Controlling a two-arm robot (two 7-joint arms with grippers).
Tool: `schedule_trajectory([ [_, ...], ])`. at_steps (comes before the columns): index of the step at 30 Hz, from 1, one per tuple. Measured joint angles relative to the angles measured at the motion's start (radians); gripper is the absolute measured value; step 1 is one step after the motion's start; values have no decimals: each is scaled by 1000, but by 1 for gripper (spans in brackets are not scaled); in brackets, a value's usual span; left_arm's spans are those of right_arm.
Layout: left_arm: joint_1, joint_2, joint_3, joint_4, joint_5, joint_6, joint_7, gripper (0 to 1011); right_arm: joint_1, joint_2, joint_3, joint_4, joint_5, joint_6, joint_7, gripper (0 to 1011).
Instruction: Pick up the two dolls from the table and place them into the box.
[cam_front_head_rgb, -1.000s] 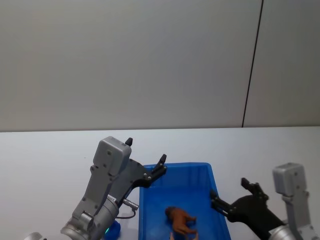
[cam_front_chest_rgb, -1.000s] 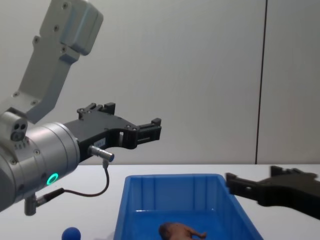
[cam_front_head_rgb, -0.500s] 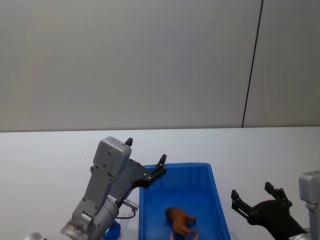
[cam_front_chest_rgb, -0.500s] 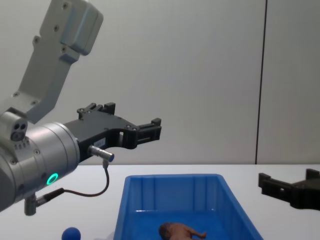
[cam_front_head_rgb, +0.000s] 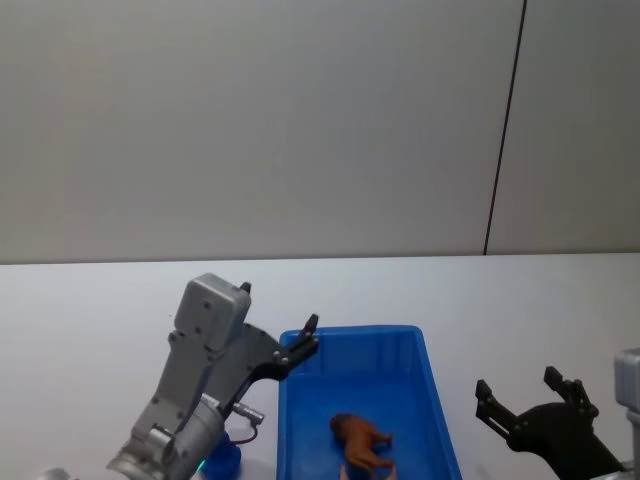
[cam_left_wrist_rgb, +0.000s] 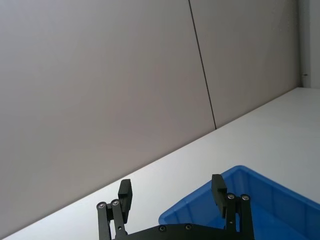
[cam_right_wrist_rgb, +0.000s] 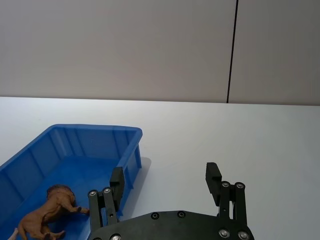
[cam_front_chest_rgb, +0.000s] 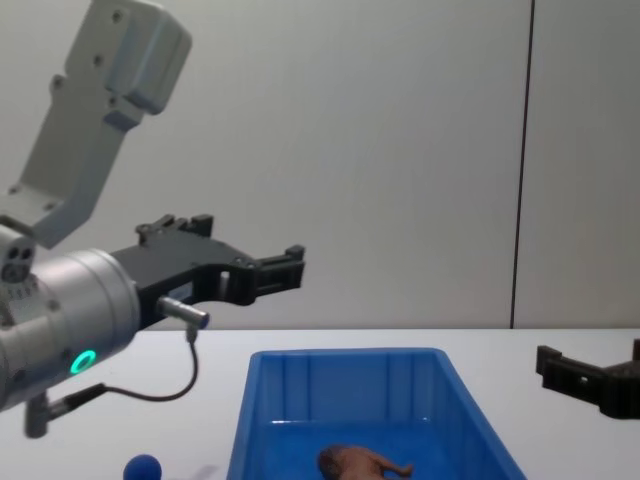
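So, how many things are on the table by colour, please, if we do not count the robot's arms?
Blue: 2, the box and the blue object on the table beside it
Brown: 1, the brown doll lying in the box
Pink: 1, the pinkish doll lying in the box
Total: 4

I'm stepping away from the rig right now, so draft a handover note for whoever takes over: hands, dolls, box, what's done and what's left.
Left hand: open, empty, raised above the far left corner of the box.
Right hand: open, empty, low over the table to the right of the box.
Reddish-brown and pinkish dolls: lying inside the box.
Blue object: on the table, just left of the box.
Done: two dolls are in.
Left: nothing more to place.
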Motion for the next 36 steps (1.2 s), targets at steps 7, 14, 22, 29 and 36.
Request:
schedule_trajectory([
  [7, 29, 34, -19, -39, -32, 63, 29, 1001, -4, 2, 2, -3, 3, -2, -6, 1001],
  [14, 61, 69, -39, -70, -74, 122, 54, 1001, -6, 3, 3, -4, 5, -3, -9, 1001],
  [22, 91, 101, -60, -79, -128, 168, 65, 1001, -8, 4, 3, -5, 5, -4, -11, 1001],
  [29, 103, 113, -71, -57, -157, 185, 52, 1001, -8, 5, 4, -6, 6, -4, -12, 1001],
  [36, 105, 114, -76, -21, -171, 193, 24, 1001, -9, 5, 4, -6, 6, -5, -13, 1001],
])
